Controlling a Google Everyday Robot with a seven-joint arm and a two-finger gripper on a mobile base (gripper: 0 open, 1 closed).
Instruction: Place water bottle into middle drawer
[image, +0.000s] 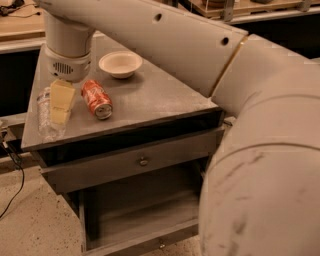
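The water bottle (46, 120) lies on its side at the left edge of the grey cabinet top (155, 100); it is clear, crinkled plastic. My gripper (61, 103) hangs from the wrist (67, 55) directly over the bottle and overlaps its right side; whether it touches the bottle I cannot tell. The middle drawer (145, 210) stands pulled open below, its dark interior showing, with a tiny knob (161, 245) on its front panel.
An orange-red soda can (97, 99) lies just right of the gripper. A pale bowl (120, 64) sits further back. A closed drawer panel with a round metal knob (143, 161) is above the open drawer. My large arm (260, 150) fills the right side.
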